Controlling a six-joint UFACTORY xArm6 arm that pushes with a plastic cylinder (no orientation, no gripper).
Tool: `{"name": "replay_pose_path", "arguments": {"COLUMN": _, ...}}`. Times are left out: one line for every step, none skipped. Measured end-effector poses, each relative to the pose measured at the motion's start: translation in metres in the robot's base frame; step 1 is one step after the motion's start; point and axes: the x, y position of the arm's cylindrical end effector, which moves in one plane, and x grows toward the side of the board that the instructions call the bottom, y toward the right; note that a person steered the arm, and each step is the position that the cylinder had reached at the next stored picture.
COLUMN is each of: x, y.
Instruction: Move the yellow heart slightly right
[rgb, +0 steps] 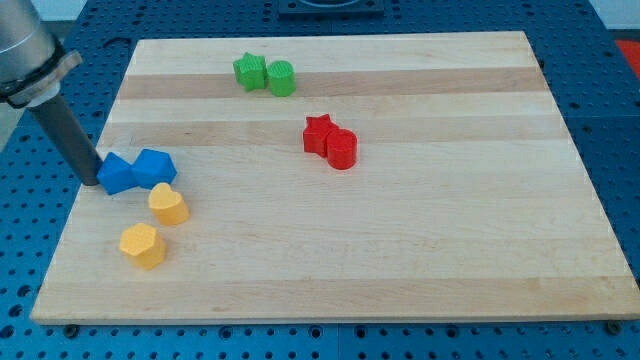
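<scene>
Yellow heart (168, 204) lies flat, rounded, unmarked.

The board (400, 240) is pale wood with lengthwise grain bands, smooth and faintly satin. Beyond its edges lies a blue perforated surface (620, 150), seemingly metal. On the board, the yellow heart (168, 204), yellow block (141, 245), blue blocks (137, 170), red blocks (331, 141) and green blocks (265, 74) look like matt plastic. The rod (62, 130) off the board's left edge is dark, smooth and slightly glossy.
</scene>
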Motion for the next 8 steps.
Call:
{"name": "replay_pose_path", "arguments": {"x": 0.0, "y": 0.002}}
{"name": "replay_pose_path", "arguments": {"x": 0.002, "y": -0.025}}
{"name": "replay_pose_path", "arguments": {"x": 0.005, "y": -0.026}}
{"name": "replay_pose_path", "arguments": {"x": 0.011, "y": -0.024}}
{"name": "replay_pose_path", "arguments": {"x": 0.014, "y": -0.014}}
{"name": "replay_pose_path", "arguments": {"x": 0.024, "y": -0.012}}
{"name": "replay_pose_path", "arguments": {"x": 0.033, "y": -0.009}}
{"name": "replay_pose_path", "arguments": {"x": 0.034, "y": 0.004}}
